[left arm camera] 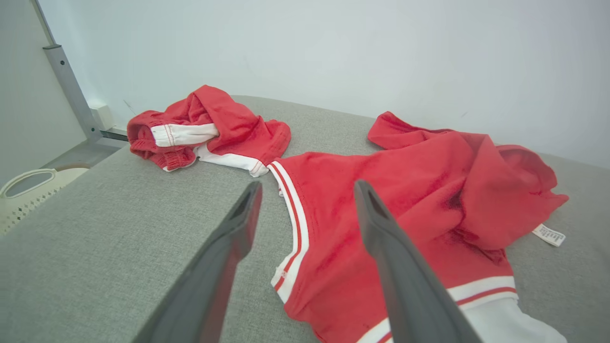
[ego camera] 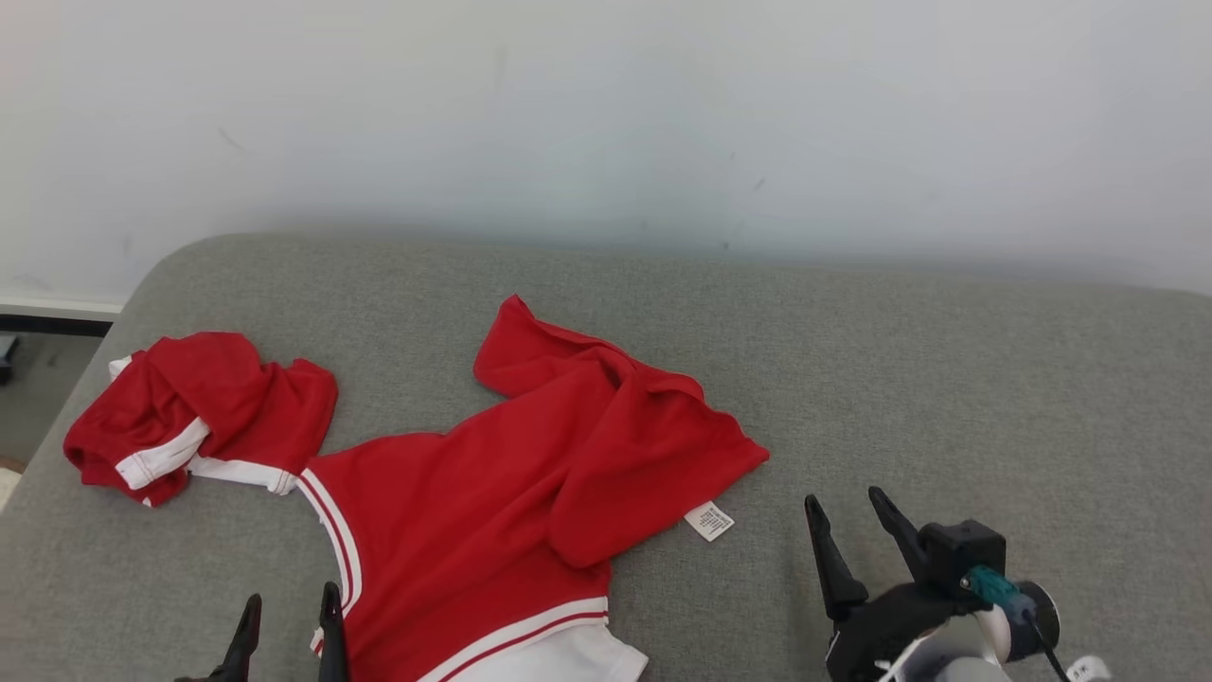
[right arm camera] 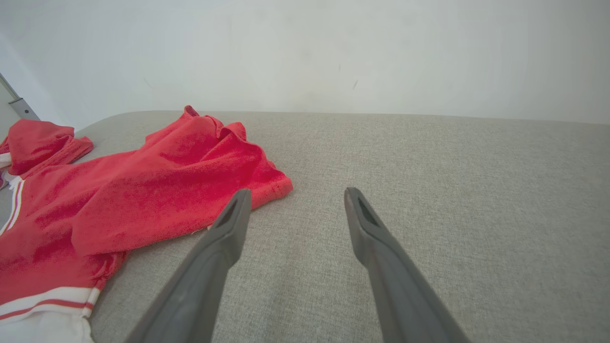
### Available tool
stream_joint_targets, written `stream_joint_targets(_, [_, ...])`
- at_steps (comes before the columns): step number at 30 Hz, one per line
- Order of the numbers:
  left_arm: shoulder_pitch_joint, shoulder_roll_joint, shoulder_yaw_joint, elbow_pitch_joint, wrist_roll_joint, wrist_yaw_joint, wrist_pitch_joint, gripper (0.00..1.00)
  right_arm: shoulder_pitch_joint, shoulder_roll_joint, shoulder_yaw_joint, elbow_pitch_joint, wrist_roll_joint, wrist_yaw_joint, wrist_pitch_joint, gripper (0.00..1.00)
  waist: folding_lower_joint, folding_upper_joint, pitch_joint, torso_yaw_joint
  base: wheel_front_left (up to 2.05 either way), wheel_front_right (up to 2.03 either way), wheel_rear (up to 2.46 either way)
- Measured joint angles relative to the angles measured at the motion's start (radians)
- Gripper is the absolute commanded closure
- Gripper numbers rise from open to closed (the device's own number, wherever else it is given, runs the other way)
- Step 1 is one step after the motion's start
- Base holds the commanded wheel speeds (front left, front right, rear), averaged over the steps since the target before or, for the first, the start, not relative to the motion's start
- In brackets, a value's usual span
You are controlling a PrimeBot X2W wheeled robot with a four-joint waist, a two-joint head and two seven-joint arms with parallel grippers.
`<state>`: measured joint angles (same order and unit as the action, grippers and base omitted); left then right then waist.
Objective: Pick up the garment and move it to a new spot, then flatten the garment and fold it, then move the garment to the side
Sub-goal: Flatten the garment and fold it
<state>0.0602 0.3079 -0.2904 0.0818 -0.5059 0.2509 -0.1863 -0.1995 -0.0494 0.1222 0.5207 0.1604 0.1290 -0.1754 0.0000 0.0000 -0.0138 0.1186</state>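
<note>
A red garment [ego camera: 530, 464] with white trim and stripes lies crumpled on the grey padded table [ego camera: 947, 379], another bunched red garment [ego camera: 189, 412] at the far left. It also shows in the left wrist view as the garment [left arm camera: 381, 190] and in the right wrist view as the garment [right arm camera: 143, 190]. My left gripper [ego camera: 289, 606] stands open at the garment's striped near edge, its fingers apart with nothing between them; in its wrist view the left gripper [left arm camera: 307, 188] hovers over that edge. My right gripper [ego camera: 847, 502] is open over bare table to the garment's right, seen as the right gripper [right arm camera: 295, 193].
A white care label [ego camera: 709, 520] sticks out at the garment's right edge. A pale wall [ego camera: 606, 114] runs behind the table. Off the table's left side stand a cream perforated basket [left arm camera: 28, 188] and a grey metal post [left arm camera: 66, 81]. Bare table spreads to the right.
</note>
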Motion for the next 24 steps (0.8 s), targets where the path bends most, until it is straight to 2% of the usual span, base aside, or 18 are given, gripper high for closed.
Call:
stream_joint_targets(5, [-0.029,-0.011,-0.021,0.002,0.016,-0.007,-0.022,0.0,-0.135,-0.012,0.024,0.152,-0.008,0.0,0.014,0.0,0.0,0.0,0.002,0.033,0.0,0.0,0.0])
stream_joint_targets(14, [-0.099,-0.042,-0.073,0.046,0.031,-0.049,-0.032,0.0,-0.358,-0.063,0.053,0.488,0.008,0.0,0.012,0.0,0.0,0.0,0.031,0.122,0.0,0.0,0.0])
stream_joint_targets(23, [-0.169,-0.066,-0.106,0.104,0.039,-0.086,-0.043,0.0,-0.482,-0.077,0.061,0.703,0.046,0.0,0.029,0.0,0.0001,0.0,0.092,0.21,0.0,0.0,0.0])
stream_joint_targets(24, [-0.172,-0.069,-0.107,0.112,0.039,-0.091,-0.047,0.0,-0.485,-0.077,0.063,0.718,0.05,0.0,0.044,0.04,0.0001,0.0,0.098,0.218,0.0,0.0,0.0])
